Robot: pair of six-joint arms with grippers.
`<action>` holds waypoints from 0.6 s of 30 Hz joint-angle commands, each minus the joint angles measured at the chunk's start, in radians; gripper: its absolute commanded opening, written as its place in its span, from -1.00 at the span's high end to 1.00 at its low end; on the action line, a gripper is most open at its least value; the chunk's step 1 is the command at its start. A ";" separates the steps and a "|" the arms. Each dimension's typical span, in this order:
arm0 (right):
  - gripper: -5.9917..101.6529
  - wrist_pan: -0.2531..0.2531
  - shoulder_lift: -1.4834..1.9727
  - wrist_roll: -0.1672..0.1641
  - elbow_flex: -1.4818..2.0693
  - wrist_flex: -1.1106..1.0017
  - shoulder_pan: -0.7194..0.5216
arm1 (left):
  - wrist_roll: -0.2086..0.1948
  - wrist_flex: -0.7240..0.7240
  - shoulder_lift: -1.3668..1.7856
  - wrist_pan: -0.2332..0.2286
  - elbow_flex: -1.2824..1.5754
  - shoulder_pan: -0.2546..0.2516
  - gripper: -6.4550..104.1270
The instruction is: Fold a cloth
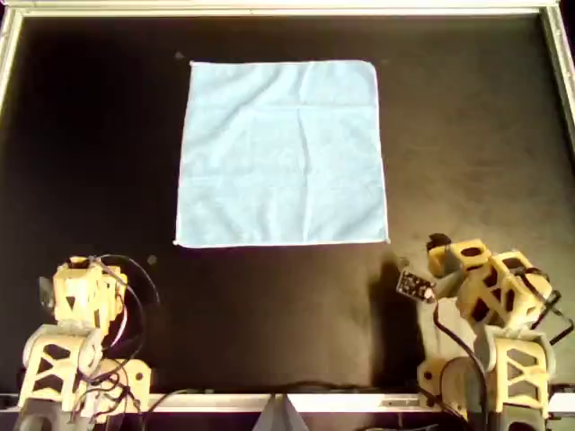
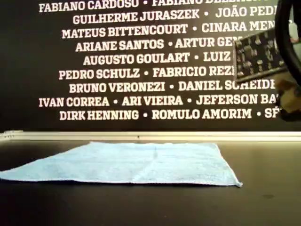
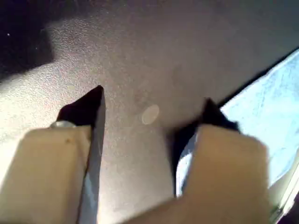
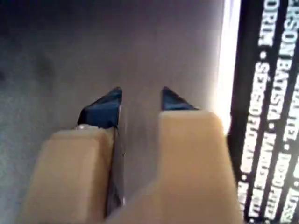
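Item 1, left arm [image 1: 79, 337]: parked at the overhead view's lower left, well apart from the cloth. Left pincer [image 3: 152, 105]: released, jaws spread wide with nothing between them, hanging over bare desk. A strip of blue fabric shows past one fingertip in the left wrist view, so this pincer looks toward the cloth's near edge; judged a ready stance for a first grasp.

Item 2, cloth [image 1: 283, 153]: pale blue square, spread flat in a single layer on the desk [image 1: 90, 180], in the middle of the overhead view toward its far side. Faint crease lines cross it. All four corners lie exposed and untouched, which suits a corner or edge pick. In the exterior view it lies low and flat, its right corner nearest. No fold is yet made; judged the very start of the task.

Item 3, right arm [image 1: 490, 314]: at the overhead view's lower right, near the cloth's near right corner but not touching it. Right pincer [image 4: 141, 100]: released, a narrow gap between the fingertips, empty, aimed along the desk toward its pale rim and a lettered wall [image 2: 141, 56].

Item 4, containers: none seen; nothing holds or is held.
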 commanded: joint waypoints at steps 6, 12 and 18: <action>0.00 -0.028 0.037 0.005 0.005 -0.061 0.002 | -0.005 -0.023 0.014 0.000 -0.044 -0.193 -0.57; -0.03 -0.028 0.037 -0.011 -0.057 -0.061 0.003 | -0.006 -0.133 0.014 -0.002 -0.106 -0.419 -0.57; -0.03 -0.028 0.028 -0.034 -0.057 -0.061 0.018 | -0.009 -0.222 -0.008 -0.003 -0.092 -0.437 -0.57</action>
